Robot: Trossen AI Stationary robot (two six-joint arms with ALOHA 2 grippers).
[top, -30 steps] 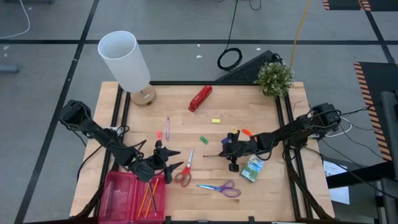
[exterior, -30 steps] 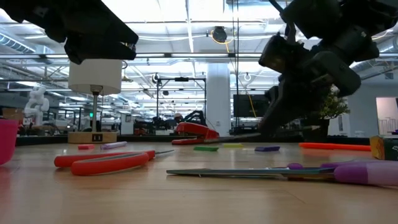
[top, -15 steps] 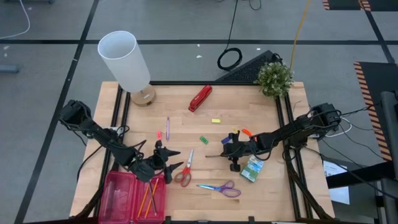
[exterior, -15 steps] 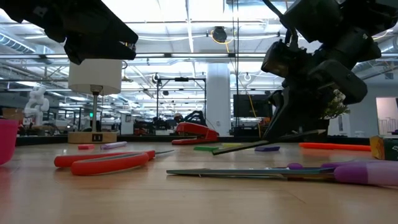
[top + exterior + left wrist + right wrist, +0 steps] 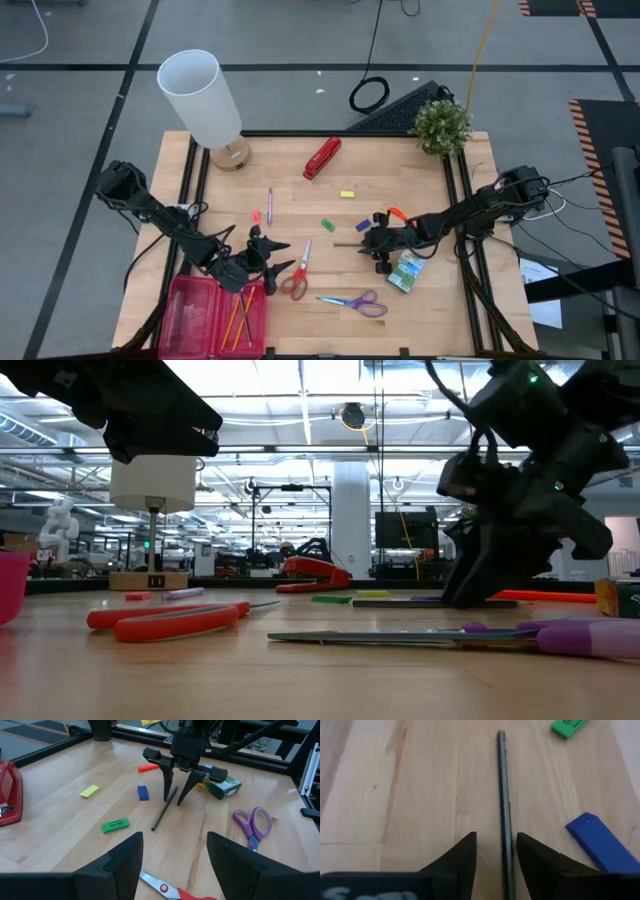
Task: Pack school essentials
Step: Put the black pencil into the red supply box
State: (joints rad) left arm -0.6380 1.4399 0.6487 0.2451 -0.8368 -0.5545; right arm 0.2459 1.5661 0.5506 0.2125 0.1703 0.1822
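Right gripper [image 5: 372, 244] at table centre-right, fingers apart astride dark pen [image 5: 504, 800] lying flat – lined up to pinch. Left gripper [image 5: 272, 256] spread, empty, waits beside red bin [image 5: 190, 318] at 7 o'clock.

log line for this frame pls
right gripper: open, straddling dark pen flat on table | left gripper: open, idle beside red bin | bin: pencils

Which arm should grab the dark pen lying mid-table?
The right. The right gripper stands open astride the dark pen, fingertips at the table. The left gripper hovers open near the red-handled scissors, away from the pen.
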